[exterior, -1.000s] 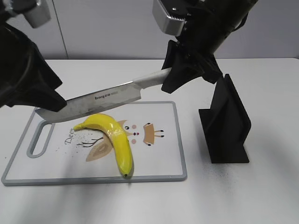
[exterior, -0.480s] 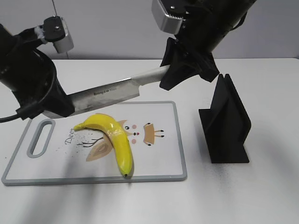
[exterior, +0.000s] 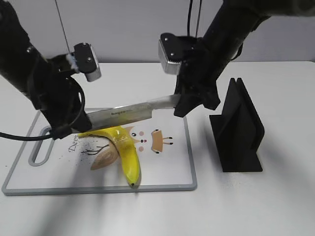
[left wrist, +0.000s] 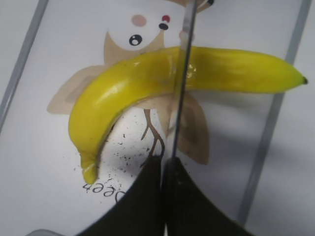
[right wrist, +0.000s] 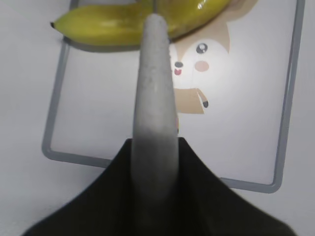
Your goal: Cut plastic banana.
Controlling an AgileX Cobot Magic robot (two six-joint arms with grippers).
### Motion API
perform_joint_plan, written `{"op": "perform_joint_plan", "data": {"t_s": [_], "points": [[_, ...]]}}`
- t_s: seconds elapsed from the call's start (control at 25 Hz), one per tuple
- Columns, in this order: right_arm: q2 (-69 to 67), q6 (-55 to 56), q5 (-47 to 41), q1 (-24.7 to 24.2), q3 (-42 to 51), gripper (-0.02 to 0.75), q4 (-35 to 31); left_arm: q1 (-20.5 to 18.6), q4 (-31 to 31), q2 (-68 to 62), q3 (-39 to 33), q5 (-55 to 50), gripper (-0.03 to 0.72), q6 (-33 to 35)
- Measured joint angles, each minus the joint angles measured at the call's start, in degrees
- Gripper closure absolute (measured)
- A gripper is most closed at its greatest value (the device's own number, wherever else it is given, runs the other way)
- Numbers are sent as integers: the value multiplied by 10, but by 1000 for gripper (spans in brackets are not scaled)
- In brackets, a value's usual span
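A yellow plastic banana [exterior: 127, 153] lies whole on the white cutting board [exterior: 170, 164]. A knife [exterior: 125, 115] is held level over the banana's upper part, its blade still coming down just above it. My left gripper [exterior: 69, 127] is shut on the blade tip. My right gripper [exterior: 181, 104] is shut on the pale handle. In the left wrist view the blade [left wrist: 182, 93] runs edge-on from my gripper [left wrist: 162, 166] across the banana [left wrist: 142, 76]. In the right wrist view my gripper [right wrist: 155, 147] grips the handle [right wrist: 155, 88], with the banana [right wrist: 98, 27] beyond it.
A black knife block [exterior: 239, 130] stands on the table to the right of the board. The board has a grey rim and a handle slot [exterior: 42, 145] at its left end. White tabletop surrounds the board.
Both arms have come down and the knife has dropped toward the banana. The left arm has swung in closer over the board's left end.
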State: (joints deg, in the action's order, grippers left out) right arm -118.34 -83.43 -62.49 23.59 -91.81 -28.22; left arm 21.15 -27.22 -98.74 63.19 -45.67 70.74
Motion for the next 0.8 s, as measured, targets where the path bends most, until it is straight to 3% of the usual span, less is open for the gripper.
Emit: {"op": "perform_joint_plan", "data": {"t_s": [0.32,0.8], "points": [[-87,-2,44,-2,-5,575,18,2,-7,-112,10,40,694,-28],[-38,15,21,1,-2,574,14,4,17,-43,10,4,692,-43]]}}
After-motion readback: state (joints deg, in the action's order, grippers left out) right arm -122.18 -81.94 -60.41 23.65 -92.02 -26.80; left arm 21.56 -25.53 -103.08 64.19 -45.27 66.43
